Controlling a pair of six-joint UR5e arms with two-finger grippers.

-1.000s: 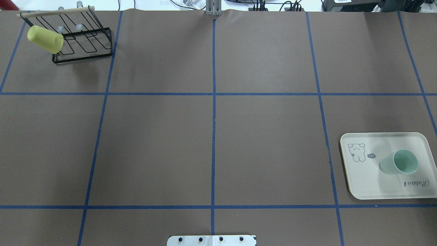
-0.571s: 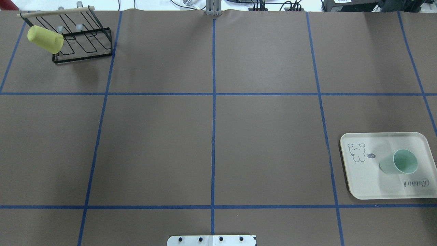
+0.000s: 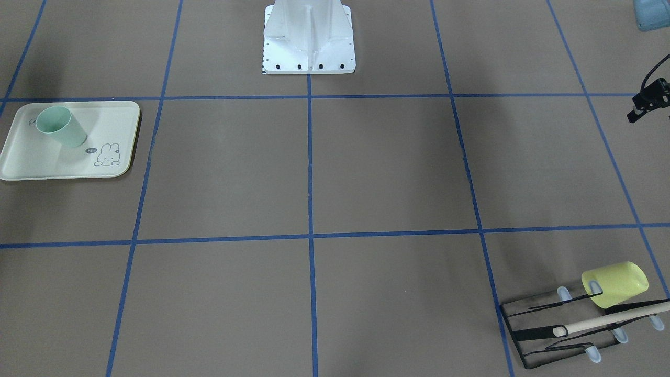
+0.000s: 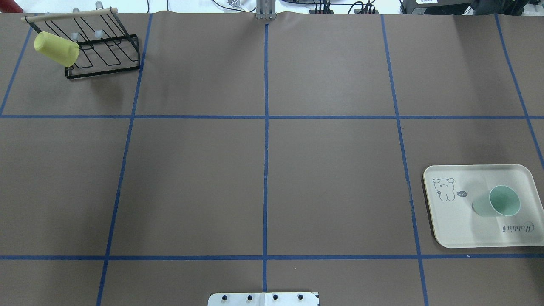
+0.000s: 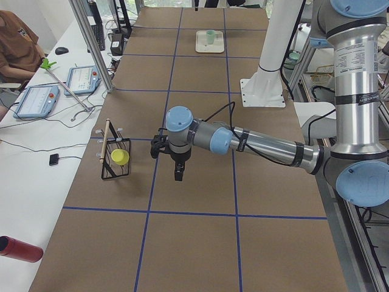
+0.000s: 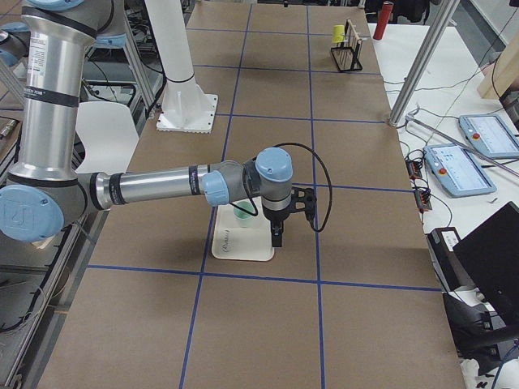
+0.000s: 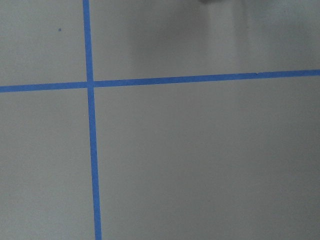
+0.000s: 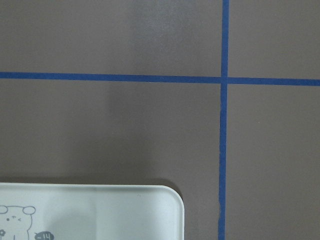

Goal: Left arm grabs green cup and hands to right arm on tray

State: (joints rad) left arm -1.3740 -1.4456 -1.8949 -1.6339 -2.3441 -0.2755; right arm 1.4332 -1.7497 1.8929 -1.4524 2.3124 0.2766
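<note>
Small pale mint-green plastic cup (image 4: 497, 203) stands on cream-white rectangular plastic tray (image 4: 452, 227), nothing holding it. Placement judged done. My left gripper (image 5: 178, 173) and right gripper (image 6: 277, 237) hang apart from it; finger state cannot be told.

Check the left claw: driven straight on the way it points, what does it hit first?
Likely the bare table: the left claw points down, and its wrist view shows only tabletop and blue tape. The rack sits aside.
</note>
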